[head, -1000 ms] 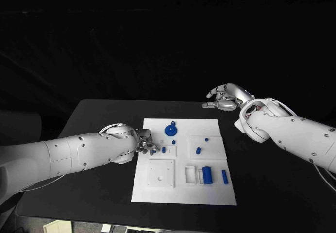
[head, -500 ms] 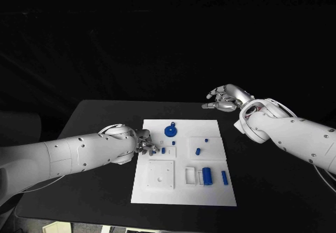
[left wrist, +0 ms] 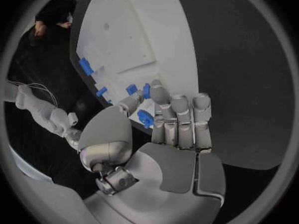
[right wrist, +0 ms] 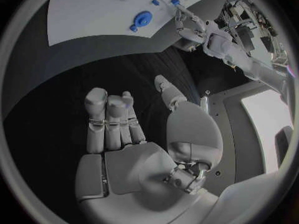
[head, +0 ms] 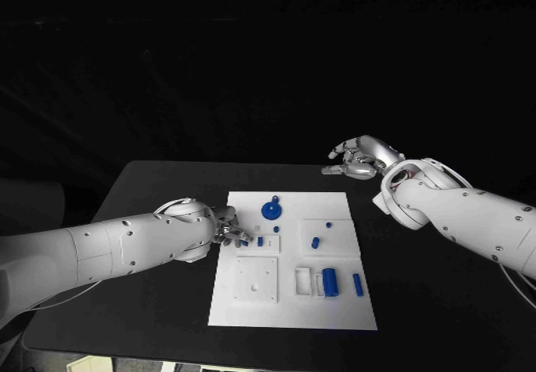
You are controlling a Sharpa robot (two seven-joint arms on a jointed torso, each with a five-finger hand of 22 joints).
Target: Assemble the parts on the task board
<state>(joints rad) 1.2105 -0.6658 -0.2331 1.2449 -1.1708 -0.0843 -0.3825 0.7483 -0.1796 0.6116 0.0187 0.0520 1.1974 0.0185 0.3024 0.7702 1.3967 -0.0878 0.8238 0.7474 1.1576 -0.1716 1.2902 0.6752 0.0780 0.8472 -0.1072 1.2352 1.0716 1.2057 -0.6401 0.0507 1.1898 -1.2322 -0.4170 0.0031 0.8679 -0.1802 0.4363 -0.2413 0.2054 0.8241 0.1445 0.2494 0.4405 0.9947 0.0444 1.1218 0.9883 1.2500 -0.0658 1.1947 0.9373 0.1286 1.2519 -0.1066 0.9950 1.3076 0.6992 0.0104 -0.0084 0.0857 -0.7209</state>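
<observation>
The task board (head: 293,263) lies flat in the middle of the black counter (head: 146,194), a white plate with raised white blocks and recesses. On it, toward its far end, sits a round blue part (head: 272,208) with a short stem. Nearer the middle, a small blue peg (head: 260,241) stands in a white block close to the board's left edge, and 2 more small blue pieces (head: 316,241) lie toward the right side. At the near end a blue cylinder (head: 330,280) rests beside a white rectangular frame (head: 304,280), with a slim blue bar (head: 358,284) just to its right.

The left robot hand (head: 229,231) is at the board's left edge, beside the small peg. In the left wrist view its fingers (left wrist: 181,119) stand close together and upright, and thumb and fingertip are beside a small blue part (left wrist: 145,118), not gripping it.

The right robot hand (head: 358,159) hovers near the far edge of the counter, well apart from the board. Its fingers (right wrist: 109,119) are loosely curled, apart, holding nothing.
</observation>
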